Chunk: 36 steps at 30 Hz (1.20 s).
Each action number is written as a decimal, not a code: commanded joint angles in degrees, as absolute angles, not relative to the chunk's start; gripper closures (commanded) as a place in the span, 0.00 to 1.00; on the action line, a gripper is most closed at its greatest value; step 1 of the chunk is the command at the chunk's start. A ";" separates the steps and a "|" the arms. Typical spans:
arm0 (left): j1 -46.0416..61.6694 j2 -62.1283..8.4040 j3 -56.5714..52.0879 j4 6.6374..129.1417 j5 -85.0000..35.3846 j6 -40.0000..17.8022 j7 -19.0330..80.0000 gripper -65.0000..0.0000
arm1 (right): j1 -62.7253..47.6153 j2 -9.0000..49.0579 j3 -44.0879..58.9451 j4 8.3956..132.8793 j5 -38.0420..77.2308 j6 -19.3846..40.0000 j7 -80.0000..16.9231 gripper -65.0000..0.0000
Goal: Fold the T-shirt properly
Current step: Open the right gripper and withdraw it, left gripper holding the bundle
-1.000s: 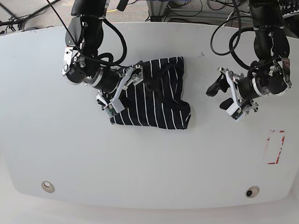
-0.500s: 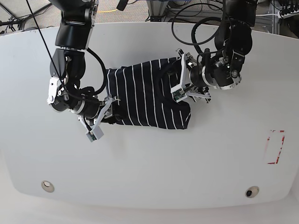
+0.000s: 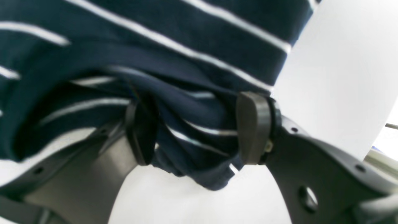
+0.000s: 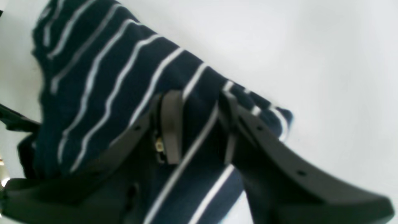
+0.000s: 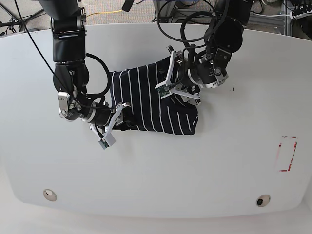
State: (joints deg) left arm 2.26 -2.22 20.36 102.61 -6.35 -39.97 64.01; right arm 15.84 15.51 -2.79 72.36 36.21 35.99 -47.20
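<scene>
Fabric is approached from both sides at once, an arrangement that would let the cloth be lifted and carried over as one panel rather than dragged from a single corner. The T-shirt [image 5: 153, 100], dark navy with thin white stripes, lies bunched near the middle of the white table [image 5: 156, 165], between the two arms. In the left wrist view, a thick gathered fold of the garment is seen between the jaws of the left gripper [image 3: 192, 130], which stand fairly wide apart. In the right wrist view, the right gripper [image 4: 197, 124] is seen closing over a flatter edge of the shirt, one white stripe running between its fingers. In the base view, the right arm, on that view's left, is bent at the elbow with its wrist turned toward the shirt's lower edge, low over the table. The left arm reaches down from the far side, its wrist angled over the upper part of the garment. The fold is judged to be under way and not complete, since the shirt remains rumpled and uneven.
</scene>
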 commanded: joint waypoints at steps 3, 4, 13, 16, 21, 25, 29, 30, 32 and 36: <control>1.19 -4.09 20.09 103.16 -5.32 -40.00 62.99 0.44 | 15.34 20.26 -3.30 71.60 37.05 36.00 -41.80 0.83; 1.10 -4.70 20.09 103.08 -5.23 -40.00 62.90 0.44 | 15.16 20.70 -3.30 71.60 37.05 36.00 -41.45 0.83; -5.85 -7.69 20.09 93.14 -5.41 -40.00 60.97 0.44 | 5.05 22.37 -2.95 77.05 37.14 35.91 -41.01 0.84; -9.80 -7.69 20.09 88.75 -5.41 -40.00 60.97 0.44 | 1.19 21.76 -2.95 81.01 37.14 35.74 -41.01 0.84; -15.16 -7.69 20.09 84.97 -5.41 -40.00 60.97 0.44 | -4.62 18.95 -2.95 87.16 37.14 35.65 -41.10 0.84; -18.86 -8.66 20.09 84.18 -5.32 -40.00 60.97 0.44 | -7.52 17.19 -3.21 90.07 37.14 35.21 -41.19 0.84; -21.85 -10.33 20.09 84.35 -5.58 -40.00 60.97 0.44 | -8.40 14.20 -3.38 91.12 37.14 31.25 -41.27 0.84; -22.46 -10.68 20.09 84.53 -5.67 -40.00 60.97 0.44 | -8.48 13.49 -3.47 91.12 37.14 30.29 -41.27 0.84; -22.99 -11.12 20.09 85.32 -5.76 -40.00 61.14 0.44 | -8.48 12.18 -4.09 91.12 37.14 29.05 -41.27 0.84; -22.29 -12.35 17.89 92.70 -5.58 -40.00 61.23 0.44 | -7.34 10.95 -7.08 91.12 37.14 26.51 -41.27 0.83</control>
